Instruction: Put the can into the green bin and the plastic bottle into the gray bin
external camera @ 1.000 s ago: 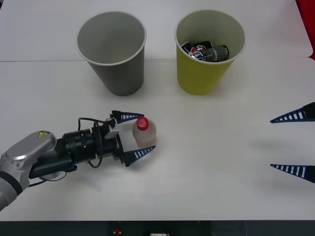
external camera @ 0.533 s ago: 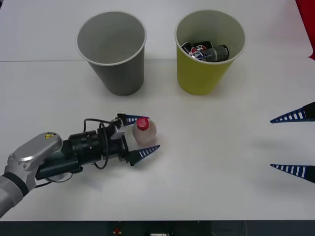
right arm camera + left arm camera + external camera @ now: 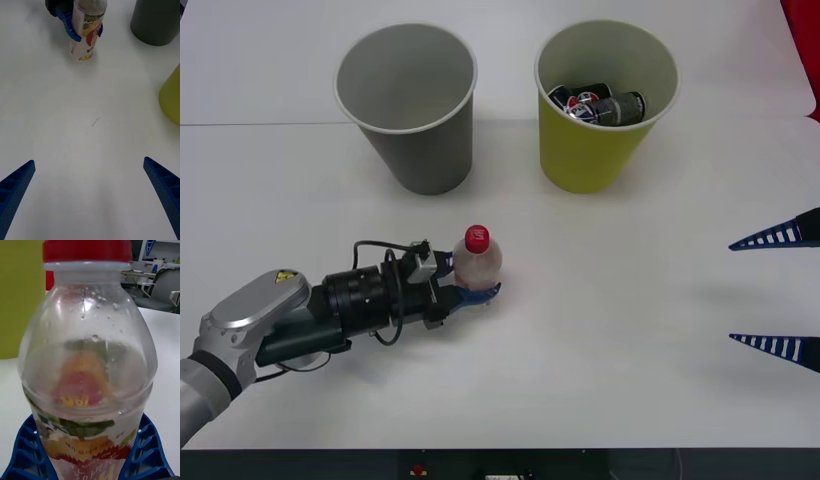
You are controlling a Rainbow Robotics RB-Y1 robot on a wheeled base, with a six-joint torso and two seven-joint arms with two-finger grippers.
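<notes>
Left claw (image 3: pixel 470 278) pinches the upright plastic bottle (image 3: pixel 477 262) on the table (image 3: pixel 610 330); right claw (image 3: pixel 778 293) spread wide.

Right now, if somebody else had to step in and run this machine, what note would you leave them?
Left claw: shut on the plastic bottle, which stands upright on the table in front of the gray bin.
Right claw: open, idle at the table's right edge, holding nothing.
Done: cans already lie inside the green bin.
Left: lift the bottle, carry it over the gray bin, which looks empty, and drop it in.
</notes>
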